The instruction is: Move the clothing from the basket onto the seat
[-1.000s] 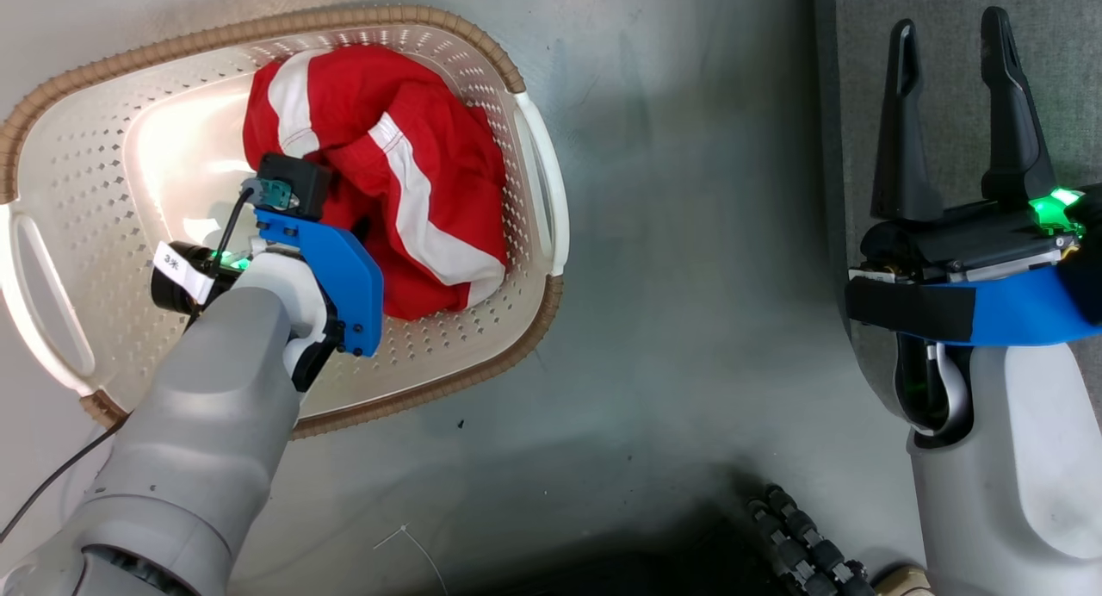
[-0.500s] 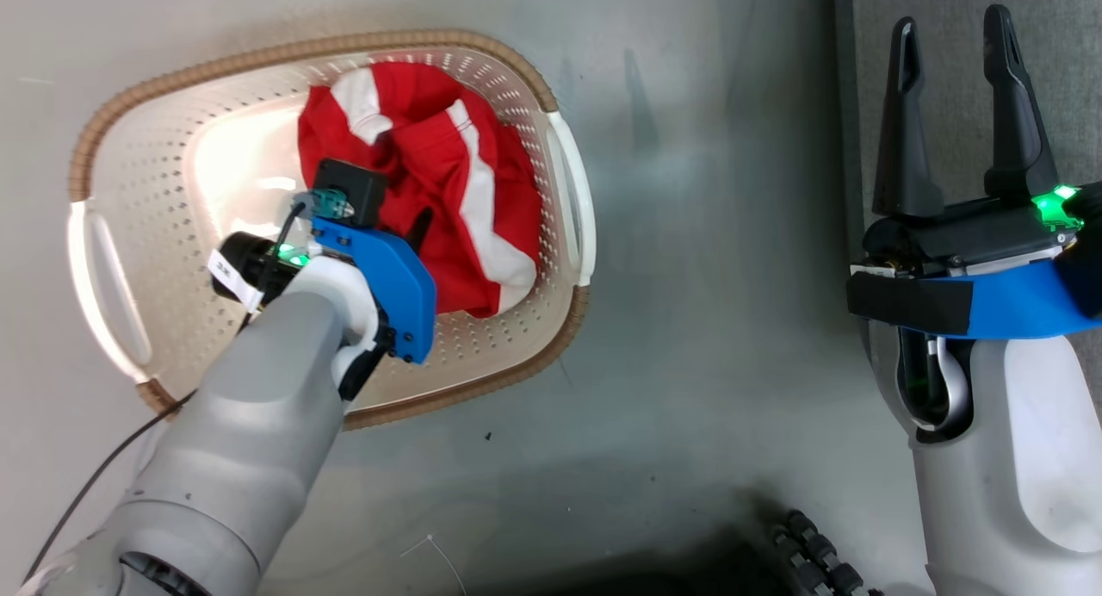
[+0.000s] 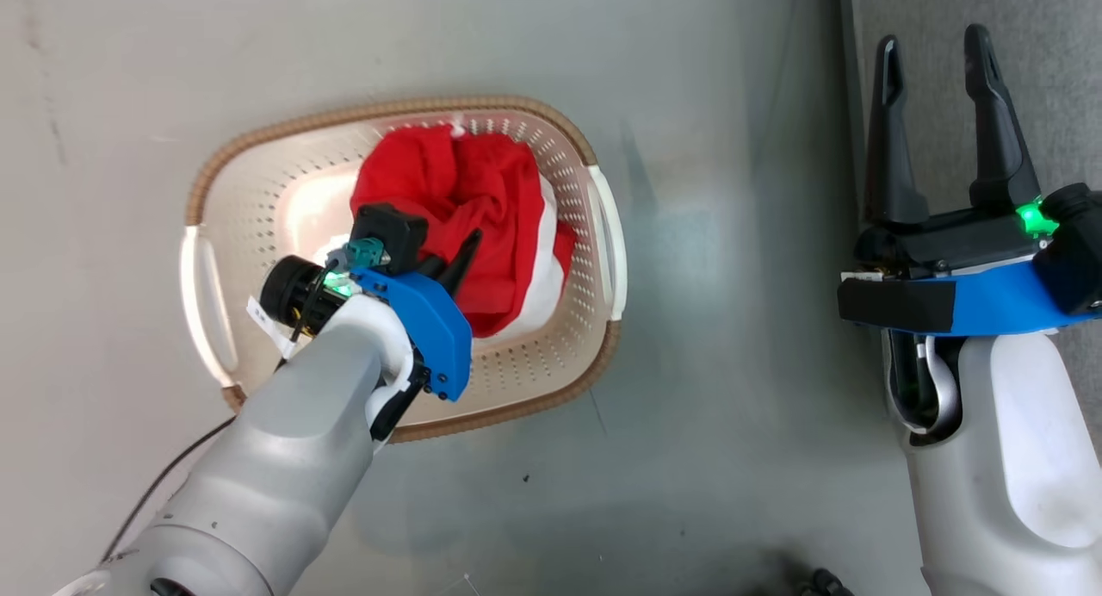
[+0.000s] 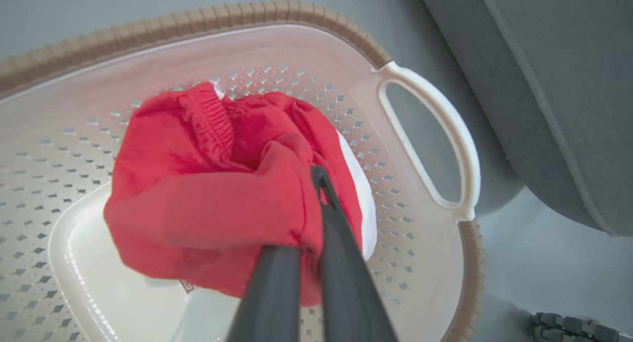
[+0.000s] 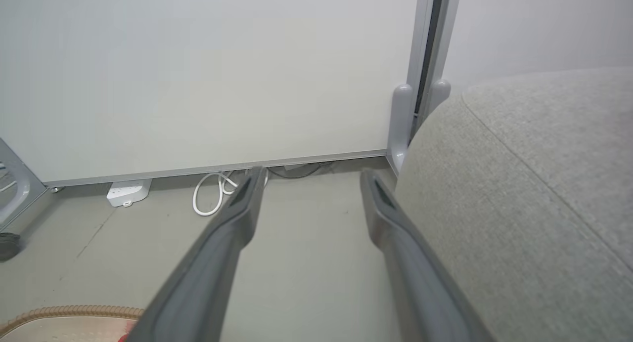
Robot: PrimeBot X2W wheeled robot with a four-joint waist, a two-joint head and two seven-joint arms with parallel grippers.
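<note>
Clothing (image 4: 212, 184) sat in the basket (image 4: 296, 21), left gripper (image 4: 309, 203) pinched shut on a red fold, right gripper (image 3: 931, 40) wide, empty. Grasp step, seemingly; next called for lifting it toward the seat (image 4: 544, 85) at three o'clock.

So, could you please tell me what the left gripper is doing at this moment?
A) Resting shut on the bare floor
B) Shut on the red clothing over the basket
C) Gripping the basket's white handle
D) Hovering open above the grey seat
B: in the left wrist view, the left gripper has its two dark fingers pressed together on a fold of the red clothing, over the basket.
</note>
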